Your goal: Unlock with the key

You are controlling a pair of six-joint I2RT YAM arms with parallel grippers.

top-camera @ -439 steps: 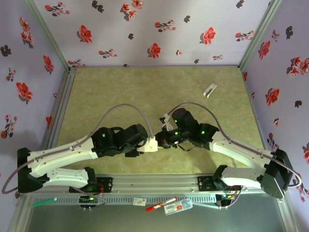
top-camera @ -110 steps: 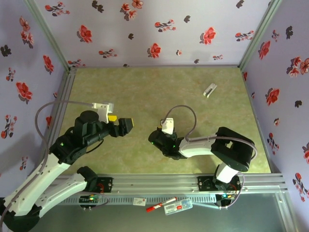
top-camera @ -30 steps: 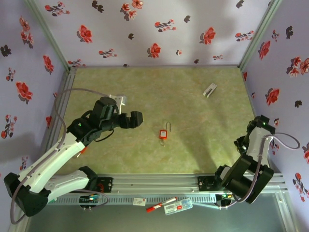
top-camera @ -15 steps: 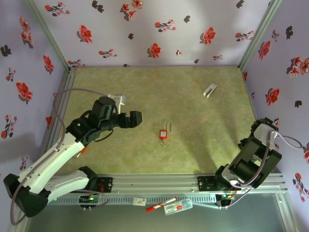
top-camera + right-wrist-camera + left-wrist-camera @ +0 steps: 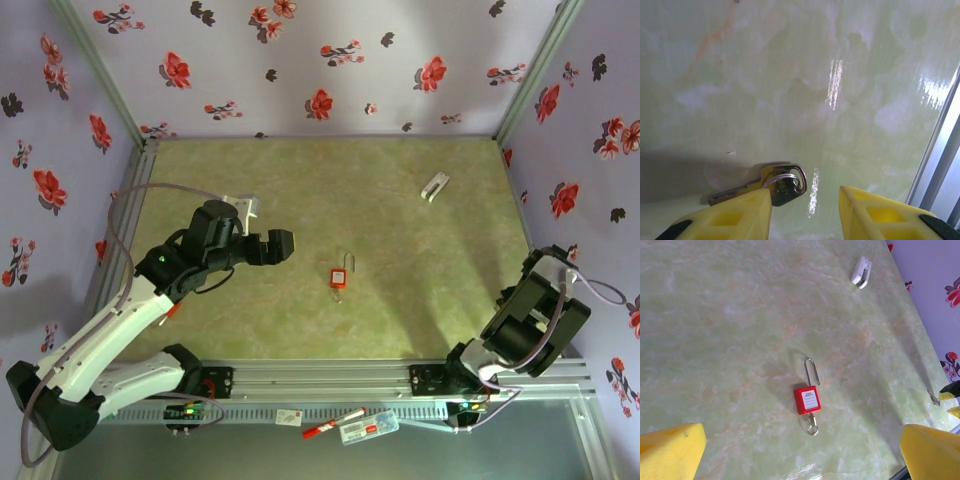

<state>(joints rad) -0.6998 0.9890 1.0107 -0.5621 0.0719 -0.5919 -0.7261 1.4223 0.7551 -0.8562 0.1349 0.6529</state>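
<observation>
Left wrist view: the left gripper [image 5: 800, 455] hangs over the table [image 5: 715, 315], yellow pads [image 5: 670, 450] spread wide and empty, the red padlock [image 5: 807, 399] lying flat below with a small ringed metal piece [image 5: 812, 428], possibly another key, at its base. Right wrist view: the right gripper [image 5: 805, 212] stands parted and empty, the key [image 5: 782, 185] lying on the table just beside one fingertip [image 5: 740, 212].
</observation>
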